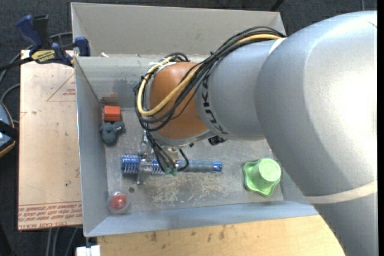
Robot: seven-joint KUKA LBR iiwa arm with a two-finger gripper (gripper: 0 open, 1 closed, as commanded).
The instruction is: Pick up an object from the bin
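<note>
Evidently, the pick is only begun. The gripper (153, 162) is seen low in the bin (90, 129), right upon a blue brush (201, 166) that lies flat along the bin's near edge, with its bristled end toward the left wall. Whether the gripper is released or clenched cannot be told, so no grasp can be claimed. Nothing is seen lifted. An orange block (111, 113) and a grey lump (111, 134) are found by the left wall, a small red round thing (118, 202) in the near left corner, and a green cup (263, 177) toward the near right corner. Securing and lifting are judged to remain.
</note>
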